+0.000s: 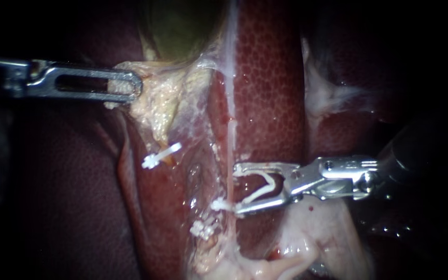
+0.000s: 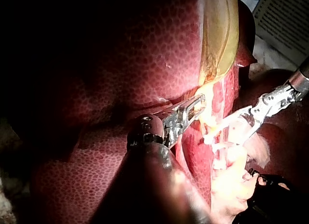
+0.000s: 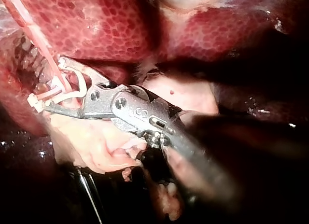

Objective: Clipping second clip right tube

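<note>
- Endoscope showed my right instrument lying level from the right, jaws wide, a white clip seated against both, tips just at the right tube.
- Only the right wrist view showed that tube running between those jaws, inside the clip.
- My left instrument lay level, jaws clamped on pale tissue under the gallbladder.
- A closed clip sat well left of the tube; a second closed clip lay near it, below my right jaws.
</note>
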